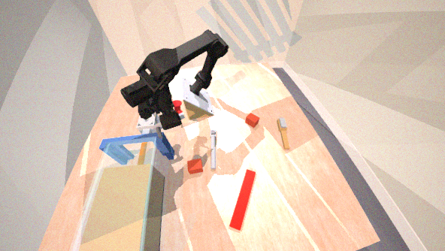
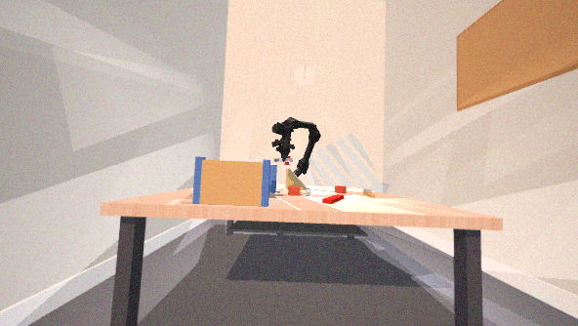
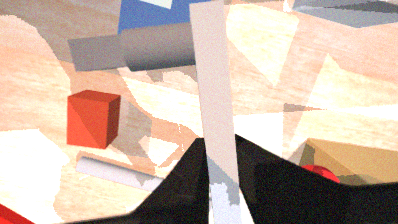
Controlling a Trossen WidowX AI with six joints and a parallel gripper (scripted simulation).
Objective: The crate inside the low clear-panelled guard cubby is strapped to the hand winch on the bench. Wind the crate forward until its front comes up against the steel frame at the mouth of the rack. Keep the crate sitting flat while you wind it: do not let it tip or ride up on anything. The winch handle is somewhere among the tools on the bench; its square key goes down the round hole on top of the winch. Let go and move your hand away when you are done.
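Observation:
My gripper (image 1: 169, 125) (image 2: 285, 157) (image 3: 216, 143) is shut on the winch handle's flat grey bar (image 3: 212, 65). The handle's key shaft (image 3: 157, 47) (image 1: 158, 132) is at the bar's far end, and its red knob (image 1: 177, 106) (image 3: 320, 173) is at the near end. The handle is in the air beside the winch (image 1: 146, 122), whose pale top is partly hidden by the arm; its hole is not clear. The tan crate (image 1: 116, 195) (image 2: 231, 183) looks flat inside the clear-panelled cubby. An orange strap (image 1: 142, 153) runs between it and the winch, through the blue frame (image 1: 129, 140). A gap separates crate front and frame.
Two red blocks (image 1: 195, 166) (image 1: 252, 120), a silver tool (image 1: 213, 150) (image 3: 120, 172), a long red bar (image 1: 243, 200) and a wooden-handled tool (image 1: 284, 133) lie on the bench. A wedge-shaped bracket (image 1: 197, 113) stands beside the arm. The blue frame rises close to the handle.

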